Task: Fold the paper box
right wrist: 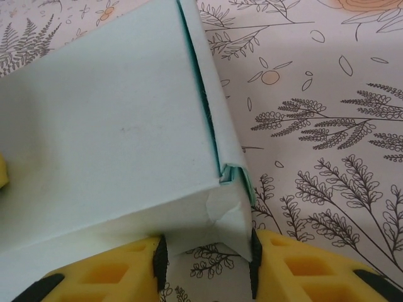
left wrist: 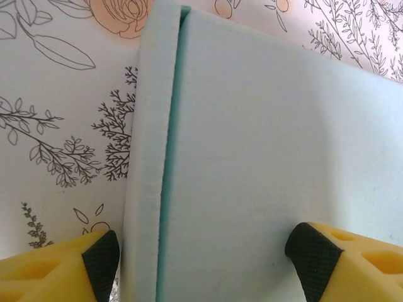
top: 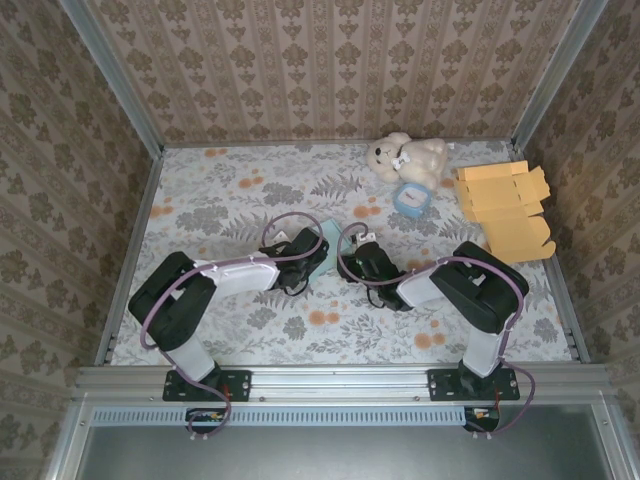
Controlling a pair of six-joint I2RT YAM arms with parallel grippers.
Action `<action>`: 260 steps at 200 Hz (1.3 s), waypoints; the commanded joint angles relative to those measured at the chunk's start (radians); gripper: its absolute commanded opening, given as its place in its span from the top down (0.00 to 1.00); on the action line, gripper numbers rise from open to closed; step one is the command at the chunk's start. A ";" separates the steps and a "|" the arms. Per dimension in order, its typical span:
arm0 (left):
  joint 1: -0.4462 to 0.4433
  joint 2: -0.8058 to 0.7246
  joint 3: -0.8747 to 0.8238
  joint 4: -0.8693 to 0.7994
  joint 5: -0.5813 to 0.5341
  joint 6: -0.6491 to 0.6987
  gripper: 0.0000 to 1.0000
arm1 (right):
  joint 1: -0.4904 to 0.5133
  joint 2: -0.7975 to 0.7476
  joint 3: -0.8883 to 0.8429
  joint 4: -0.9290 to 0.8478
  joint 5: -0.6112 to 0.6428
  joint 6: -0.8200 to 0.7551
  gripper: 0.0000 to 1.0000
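Note:
The pale teal paper box [top: 329, 231] lies mid-table between both arms. In the left wrist view its broad top panel [left wrist: 271, 157] runs up the frame, with a narrow side flap [left wrist: 146, 157] folded along its left edge. My left gripper [left wrist: 204, 255] stands open: one pad is beside that flap, the other fingertip [left wrist: 312, 255] rests over the panel. My right gripper [right wrist: 206, 258] is part open around the box's creased lower corner [right wrist: 227, 217], and both pads touch the paper. From above, the left gripper [top: 308, 250] and right gripper [top: 368, 260] flank the box.
A cream teddy bear [top: 405, 157] and a small blue-and-white round thing [top: 409, 198] sit at the back right. Flat orange cardboard blanks [top: 505, 205] are stacked by the right wall. Metal frame rails and patterned walls enclose the floral table [top: 230, 200].

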 commanded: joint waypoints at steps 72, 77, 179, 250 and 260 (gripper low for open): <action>-0.039 0.077 -0.019 -0.131 0.222 0.070 0.22 | 0.070 0.052 0.075 0.048 -0.236 0.189 0.66; -0.037 0.069 -0.021 -0.135 0.219 0.071 0.22 | 0.071 0.032 0.069 0.034 -0.221 0.185 0.65; -0.028 -0.128 -0.034 -0.274 0.101 0.071 0.17 | 0.009 -0.174 0.025 -0.389 -0.062 0.124 0.56; -0.029 -0.243 -0.007 -0.367 -0.012 0.143 0.15 | 0.008 -0.266 -0.024 -0.452 -0.045 0.151 0.53; -0.030 -0.278 -0.001 -0.375 -0.046 0.185 0.15 | 0.008 -0.288 -0.019 -0.484 -0.046 0.196 0.54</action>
